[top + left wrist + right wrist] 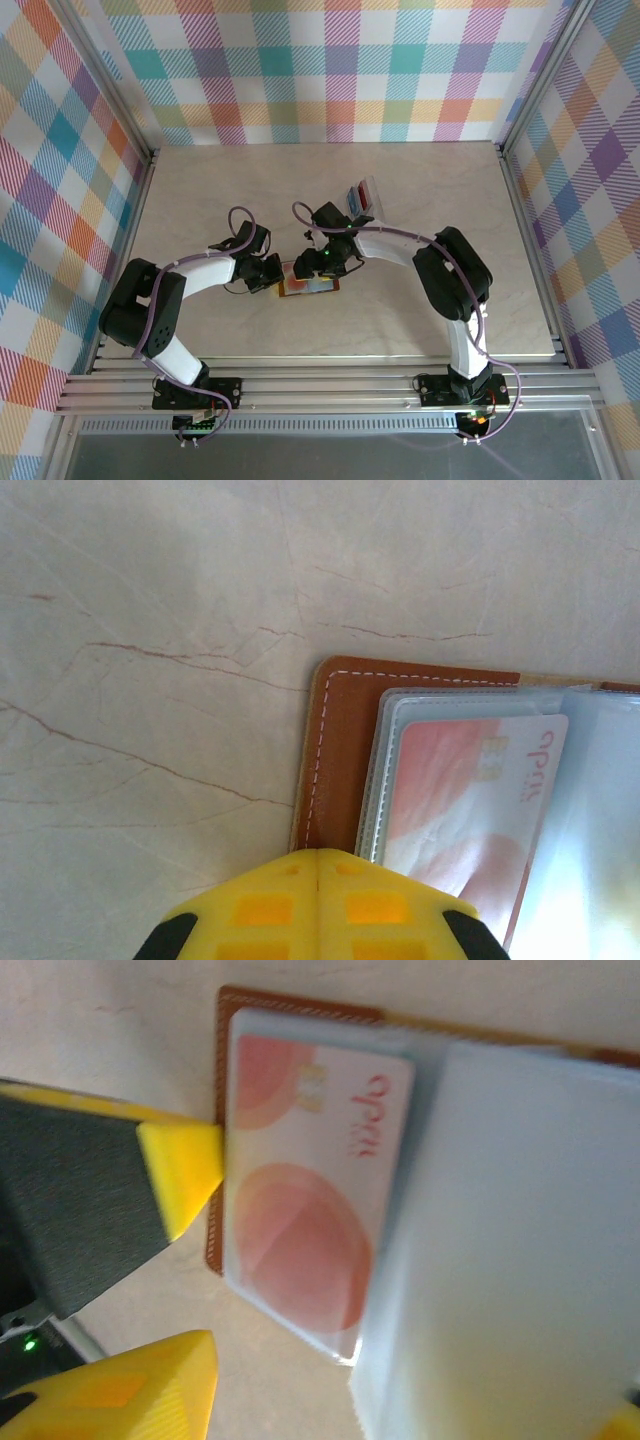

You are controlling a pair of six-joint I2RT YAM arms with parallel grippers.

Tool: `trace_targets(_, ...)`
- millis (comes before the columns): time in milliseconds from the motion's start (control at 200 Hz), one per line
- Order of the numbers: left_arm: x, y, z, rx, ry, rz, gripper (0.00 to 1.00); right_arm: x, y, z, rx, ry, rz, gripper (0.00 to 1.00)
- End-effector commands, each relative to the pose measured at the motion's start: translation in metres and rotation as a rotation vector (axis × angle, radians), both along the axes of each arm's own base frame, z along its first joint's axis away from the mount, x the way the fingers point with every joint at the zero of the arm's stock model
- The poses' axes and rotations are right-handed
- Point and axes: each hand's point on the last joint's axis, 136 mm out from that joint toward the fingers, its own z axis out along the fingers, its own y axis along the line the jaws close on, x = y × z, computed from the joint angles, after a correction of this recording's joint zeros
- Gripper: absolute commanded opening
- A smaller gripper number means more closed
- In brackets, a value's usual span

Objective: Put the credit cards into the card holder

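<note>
Overhead view: pale marble-look table point(200, 200), plaid walls around it, two robot arms reaching in from the near edge.

Left side: the left gripper point(270, 272) is low at the left edge of the card holder point(312, 285). Its yellow fingertips point(260, 915) are pressed together w/ nothing between them. The tip rests on the holder's brown leather border.

Middle: the card holder lies open and flat near the centre of the table, between the two grippers. It has stitched brown leather underneath, w/ clear pockets point(600, 810) fanned over it. A white card point(310, 1200) w/ pink circles and a gold chip sits in the leftmost pocket. The card's edge is just beside the leather's left border, close to the left gripper's tip.

Right of that: the right gripper point(325, 262) hangs just above the holder's far side. Its fingers point(140, 1385) are spread apart, one on either side of the clear pages, and nothing is pinched. Can't tell if they touch the plastic.

Farther back and to the right: a clear tray point(372, 190) stands on the table, apart from the holder. It holds more cards point(353, 198), blue and red
</note>
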Motion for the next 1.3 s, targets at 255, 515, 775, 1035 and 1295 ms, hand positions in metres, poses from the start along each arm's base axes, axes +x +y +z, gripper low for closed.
trace_targets(255, -0.036, 0.002, -0.044, 0.018, 0.165, -0.012, 0.00, 0.001, 0.023, 0.034, 0.186, -0.097, 0.044, 0.51)
trace_targets(515, -0.036, -0.004, -0.036, -0.096, 0.186, 0.025, 0.00, -0.006, 0.044, 0.028, 0.300, -0.004, 0.073, 0.56)
trace_targets(775, -0.034, 0.013, -0.017, -0.102, 0.157, 0.081, 0.09, -0.006, 0.043, 0.006, 0.259, 0.073, 0.049, 0.64)
trace_targets(1035, -0.026, 0.008, 0.003, -0.184, 0.132, 0.104, 0.16, -0.007, 0.046, 0.004, 0.328, 0.145, 0.041, 0.69)
trace_targets(1295, -0.021, 0.020, 0.030, -0.158, 0.082, 0.150, 0.17, -0.005, 0.045, 0.001, 0.353, 0.190, 0.024, 0.70)
